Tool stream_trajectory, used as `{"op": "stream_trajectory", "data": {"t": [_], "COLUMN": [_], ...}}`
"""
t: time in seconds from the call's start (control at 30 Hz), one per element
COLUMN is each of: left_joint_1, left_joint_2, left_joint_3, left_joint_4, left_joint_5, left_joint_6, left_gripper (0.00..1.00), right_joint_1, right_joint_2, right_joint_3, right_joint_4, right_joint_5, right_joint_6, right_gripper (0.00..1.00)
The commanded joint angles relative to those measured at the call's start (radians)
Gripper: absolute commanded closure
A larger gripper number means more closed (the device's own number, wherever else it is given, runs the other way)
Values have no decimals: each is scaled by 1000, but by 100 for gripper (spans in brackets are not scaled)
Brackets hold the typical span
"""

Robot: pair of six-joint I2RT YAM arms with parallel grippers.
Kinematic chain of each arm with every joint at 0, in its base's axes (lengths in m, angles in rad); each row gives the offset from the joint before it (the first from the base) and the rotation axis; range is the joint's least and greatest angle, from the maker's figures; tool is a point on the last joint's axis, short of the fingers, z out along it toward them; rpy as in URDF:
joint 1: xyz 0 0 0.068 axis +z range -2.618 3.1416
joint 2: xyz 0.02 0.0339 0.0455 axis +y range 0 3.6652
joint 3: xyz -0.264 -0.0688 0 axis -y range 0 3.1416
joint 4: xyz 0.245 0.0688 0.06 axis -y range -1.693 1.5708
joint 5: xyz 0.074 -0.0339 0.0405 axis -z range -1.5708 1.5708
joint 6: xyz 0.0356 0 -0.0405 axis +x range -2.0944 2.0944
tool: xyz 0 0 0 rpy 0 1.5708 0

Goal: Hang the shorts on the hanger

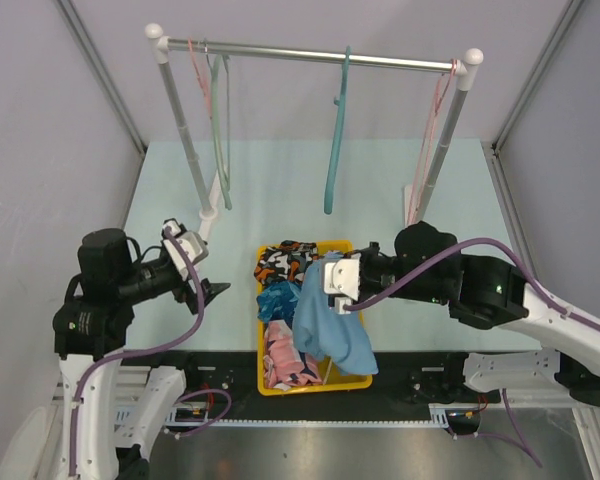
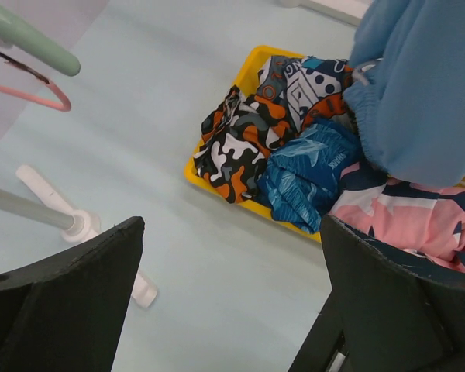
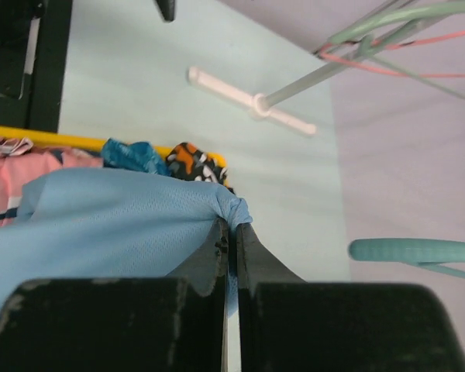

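Where right fingers (image 3: pixel 205 267) close, shorts (image 3: pixel 116 221) pinched (bunched)

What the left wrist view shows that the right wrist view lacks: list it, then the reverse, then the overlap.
Left wrist only: both fingers of the left pincer, wide apart with nothing between them.

Right wrist only: the right pincer, shut on a fold of the light blue shorts, and the teal hanger.

Both: a fingertip of the left pincer, the light blue shorts, the yellow basket, the orange-black-white shorts and the teal-and-blue shorts in it, the pink hanger, and the rack's white foot.
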Motion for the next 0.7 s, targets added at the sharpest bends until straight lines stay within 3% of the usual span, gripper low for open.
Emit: {"op": "stream_trajectory", "data": {"t": [0.0, 0.23, 0.37, 0.53, 0.67], "left_joint_1": [-21, -96, -237, -403, -486], "left_joint_2": [22, 15, 8, -33, 5], "left_joint_3": [34, -15, -84, -210, -257], "left_joint_4": [-4, 40, 103, 344, 442], "left_joint_5": [103, 91, 44, -45, -107], "left_joint_6": [-13, -28, -57, -201, -264], "left_gripper": [0, 0, 0, 0, 2], "right_joint_1": [-3, -6, 9, 18, 20], "right_joint_2": [10, 18, 19, 27, 24], "right_joint_3": [101, 152, 160, 169, 140], "right_joint_4": [174, 297, 370, 393, 410], "right_joint_5": [36, 19, 19, -22, -19], "right_joint_6": [-50, -21, -30, -41, -47], "right_gripper": [100, 100, 100, 100, 100]}}
